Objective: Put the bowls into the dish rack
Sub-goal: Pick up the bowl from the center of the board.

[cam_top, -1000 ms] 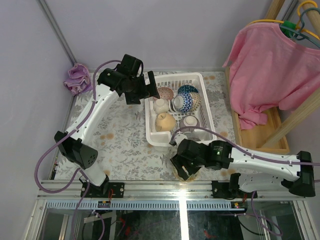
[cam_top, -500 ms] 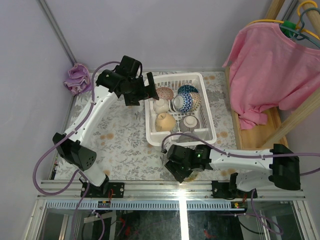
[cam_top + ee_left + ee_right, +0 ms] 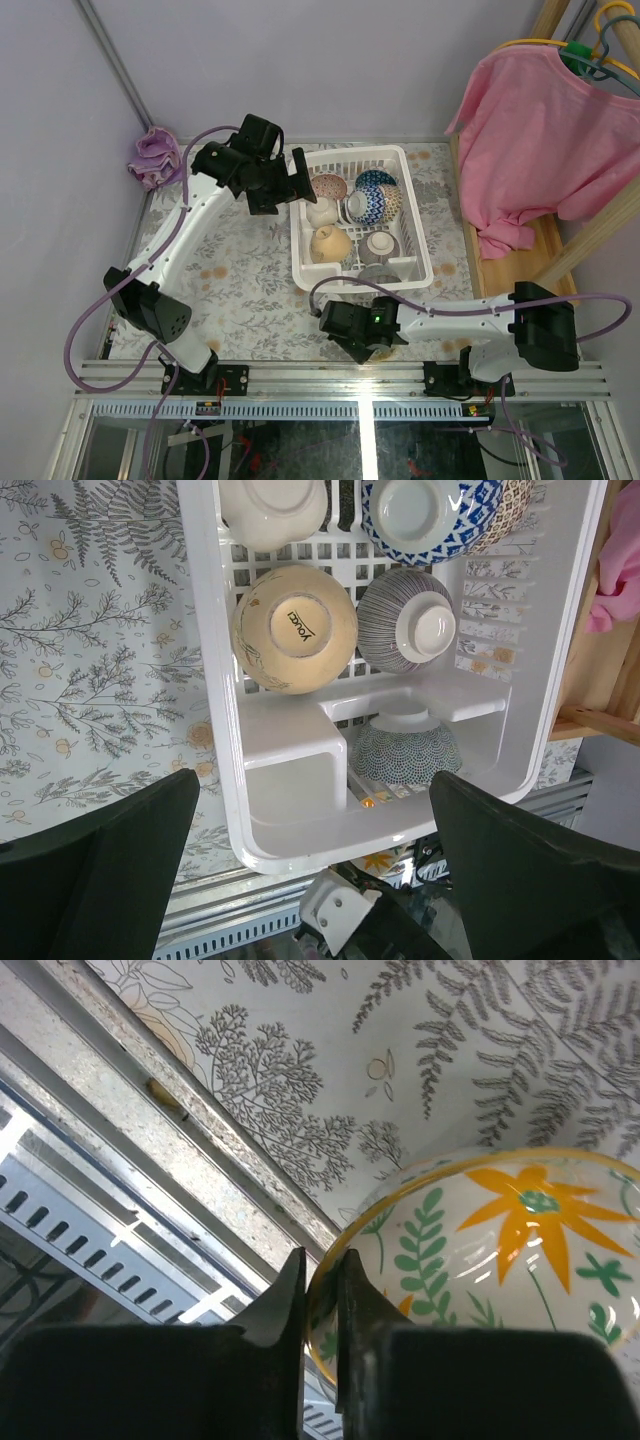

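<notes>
The white dish rack [image 3: 410,160] [image 3: 215,680] stands at mid-table and holds several bowls: pink-red [image 3: 330,187], blue-white netted [image 3: 378,197] [image 3: 430,515], tan [image 3: 331,243] [image 3: 293,628], whitish [image 3: 322,211], grey-striped [image 3: 405,620] and a scale-patterned one [image 3: 405,750]. My left gripper [image 3: 300,180] [image 3: 312,780] hangs open above the rack, holding nothing. By the table's near edge, my right gripper [image 3: 352,335] [image 3: 320,1265] is shut on the rim of a yellow-rimmed flower bowl [image 3: 500,1250] [image 3: 390,860]. That bowl is mostly hidden under the arm in the top view.
A pink shirt [image 3: 545,130] hangs on a wooden stand [image 3: 520,265] to the right of the rack. A purple cloth [image 3: 155,155] lies in the far left corner. The metal rail [image 3: 300,375] [image 3: 130,1160] runs right beside the flower bowl.
My right arm has slid left along the near edge, and its jaws have come together on the flower bowl's rim. The left arm has barely moved.
</notes>
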Controlling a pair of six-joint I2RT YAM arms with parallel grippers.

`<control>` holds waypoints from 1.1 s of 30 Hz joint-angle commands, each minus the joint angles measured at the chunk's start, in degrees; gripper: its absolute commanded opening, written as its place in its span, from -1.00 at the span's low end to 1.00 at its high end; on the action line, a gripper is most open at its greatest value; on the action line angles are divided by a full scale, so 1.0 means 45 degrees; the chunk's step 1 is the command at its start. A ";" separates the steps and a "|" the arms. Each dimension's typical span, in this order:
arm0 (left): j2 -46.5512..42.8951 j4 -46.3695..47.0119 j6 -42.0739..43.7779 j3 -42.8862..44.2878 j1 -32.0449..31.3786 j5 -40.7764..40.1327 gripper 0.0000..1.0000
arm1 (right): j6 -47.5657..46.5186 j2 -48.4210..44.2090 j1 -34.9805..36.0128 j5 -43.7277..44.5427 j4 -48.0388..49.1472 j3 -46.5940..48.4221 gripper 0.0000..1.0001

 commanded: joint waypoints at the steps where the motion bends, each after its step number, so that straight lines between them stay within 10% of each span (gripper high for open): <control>1: -0.0293 -0.0001 -0.0034 -0.0125 0.0039 0.0051 0.99 | 0.0297 0.0198 0.0117 0.0259 0.0078 0.0071 -1.00; 24: 0.0104 0.0292 -0.0218 0.0493 0.0039 0.0373 0.99 | -0.0395 -0.3403 -0.0475 0.0138 -0.2066 0.3272 -1.00; 33: 0.0363 0.0311 -0.0268 0.1398 0.0035 0.0599 0.99 | -0.0985 -0.3231 -0.3412 -0.2230 -0.2249 0.7067 -1.00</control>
